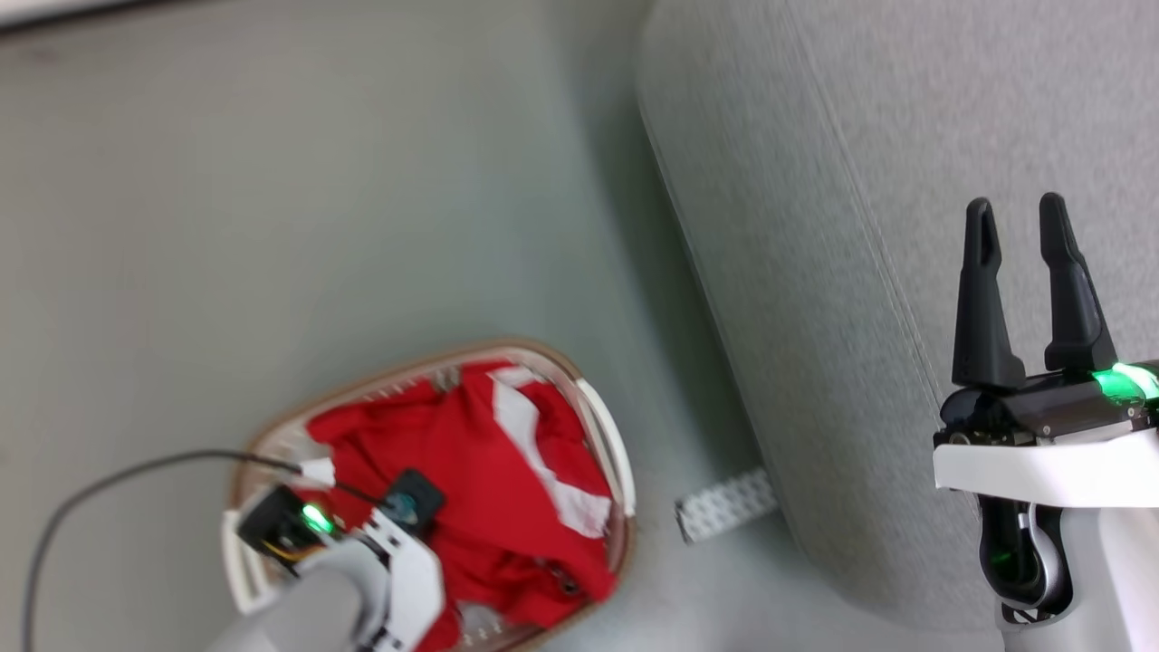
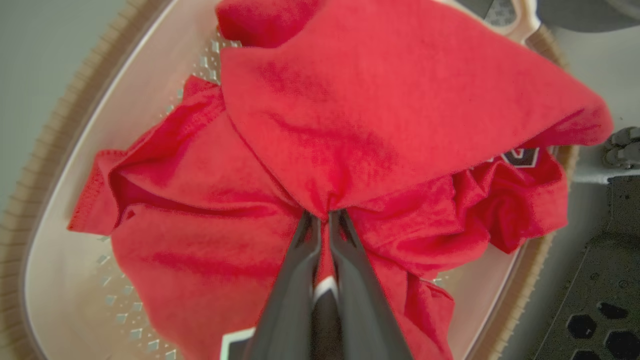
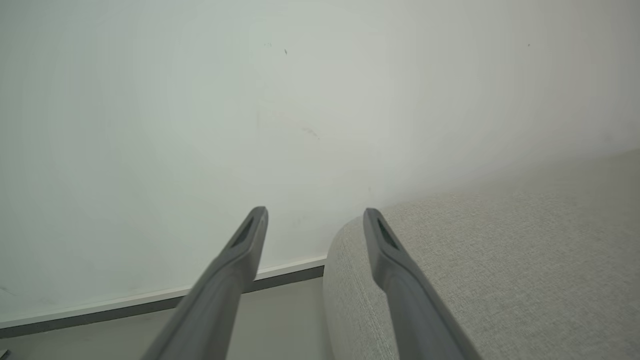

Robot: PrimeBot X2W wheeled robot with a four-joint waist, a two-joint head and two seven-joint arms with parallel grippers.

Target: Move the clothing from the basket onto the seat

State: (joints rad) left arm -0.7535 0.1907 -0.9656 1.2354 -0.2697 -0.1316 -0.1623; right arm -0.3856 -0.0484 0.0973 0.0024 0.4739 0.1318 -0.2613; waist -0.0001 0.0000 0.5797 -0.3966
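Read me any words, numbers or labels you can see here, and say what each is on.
Nothing reads whole.
On the shirt: a black-and-white character peeks from a fold, unreadable.
Also shirt, lower edge of left wrist view: another black-and-white patch, cut off, unreadable.
On basket, seat: no markings seen.

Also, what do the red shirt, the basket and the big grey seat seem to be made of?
Red shirt: likely a soft matte knit fabric; it folds and bunches. Basket: seemingly smooth white plastic with punched holes, under a brown, ribbed, perhaps woven rim. Seat: grey textile upholstery; a fine weave shows.
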